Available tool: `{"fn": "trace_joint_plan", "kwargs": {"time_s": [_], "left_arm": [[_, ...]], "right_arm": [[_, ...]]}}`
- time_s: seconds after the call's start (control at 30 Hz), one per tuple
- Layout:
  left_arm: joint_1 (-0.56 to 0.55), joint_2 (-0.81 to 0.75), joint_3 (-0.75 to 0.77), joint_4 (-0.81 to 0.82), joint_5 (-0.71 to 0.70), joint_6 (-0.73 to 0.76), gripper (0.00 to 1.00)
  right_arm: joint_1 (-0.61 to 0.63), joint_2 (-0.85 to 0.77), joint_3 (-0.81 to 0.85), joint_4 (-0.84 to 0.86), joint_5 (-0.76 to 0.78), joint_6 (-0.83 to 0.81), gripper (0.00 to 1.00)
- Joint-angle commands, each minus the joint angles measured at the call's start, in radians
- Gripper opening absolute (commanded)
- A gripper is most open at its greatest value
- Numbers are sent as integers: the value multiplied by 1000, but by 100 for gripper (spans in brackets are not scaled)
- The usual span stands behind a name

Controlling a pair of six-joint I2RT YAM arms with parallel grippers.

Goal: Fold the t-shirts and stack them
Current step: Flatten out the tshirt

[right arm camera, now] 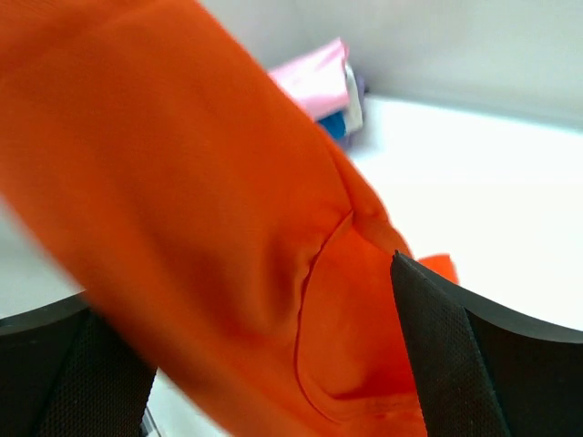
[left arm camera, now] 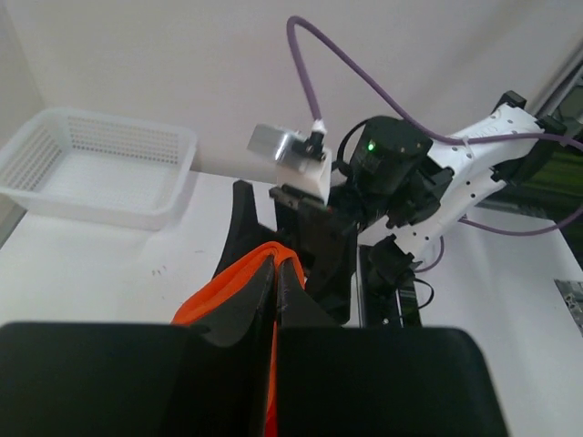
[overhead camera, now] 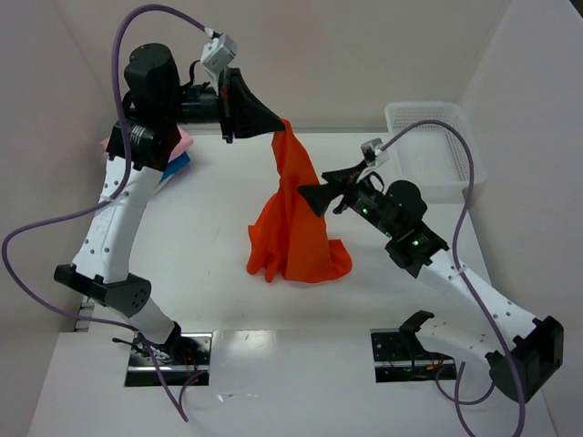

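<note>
The orange t-shirt hangs in a long drape, its lower end bunched on the table. My left gripper is raised at the back and shut on the shirt's top edge; the left wrist view shows orange cloth pinched between the closed jaws. My right gripper is at the shirt's right side, halfway up. Its fingers are wide apart, with orange cloth between them. The pink t-shirt and blue t-shirt lie stacked at the far left, partly hidden by the left arm.
A white mesh basket stands at the back right, also seen in the left wrist view. The pink shirt and blue shirt show beyond the orange cloth in the right wrist view. White walls enclose the table.
</note>
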Motion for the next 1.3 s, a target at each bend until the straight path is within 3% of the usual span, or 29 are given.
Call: {"fn": "trace_joint_plan", "kwargs": {"time_s": [0.0, 0.2, 0.33, 0.53, 0.73, 0.83, 1.13, 1.27], "left_arm": [[10, 7, 15, 83, 144, -21, 0], [19, 26, 26, 92, 221, -49, 0], [19, 26, 26, 92, 264, -49, 0], [19, 4, -2, 78, 305, -29, 0], [28, -30, -33, 78, 318, -18, 0], [28, -39, -62, 87, 327, -9, 0], [28, -39, -82, 107, 362, -9, 0], [28, -21, -72, 107, 353, -18, 0]], "right_arm": [[-7, -112, -34, 33, 35, -4, 100], [-120, -221, -122, 45, -13, 173, 100], [-220, -176, -162, 60, -130, 327, 100], [-221, 16, -91, 128, -316, 444, 97], [-221, -37, -77, 162, -309, 501, 99], [-221, 33, -79, 244, -391, 577, 99], [-23, 95, -97, 268, -238, 652, 99], [31, 38, -135, 255, -175, 686, 99]]}}
